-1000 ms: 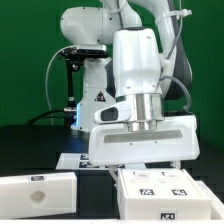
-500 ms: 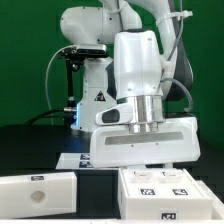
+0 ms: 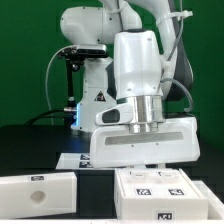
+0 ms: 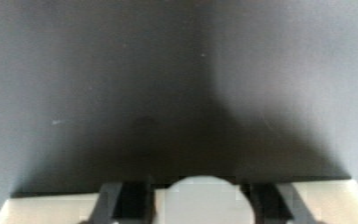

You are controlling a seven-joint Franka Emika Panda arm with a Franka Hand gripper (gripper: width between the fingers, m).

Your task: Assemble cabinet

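Observation:
The white cabinet box [image 3: 155,197], with tags on its top face, lies at the front on the exterior view's right. My gripper [image 3: 140,167] stands straight down on the box's far edge, and the box hides its fingertips. In the wrist view the gripper [image 4: 197,206] has two dark fingers [image 4: 133,205] that flank a rounded white part of the box [image 4: 197,196] and close on it. A loose white slab panel [image 3: 38,192] with a small round hole lies at the front on the exterior view's left.
The marker board [image 3: 72,160] lies flat on the black table behind the panel. The arm's white base [image 3: 88,60] and a black stand with a blue light rise at the back, before a green wall.
The box has shifted a few pixels toward the exterior view's left, while my hand has stayed in place. The panel has not moved.

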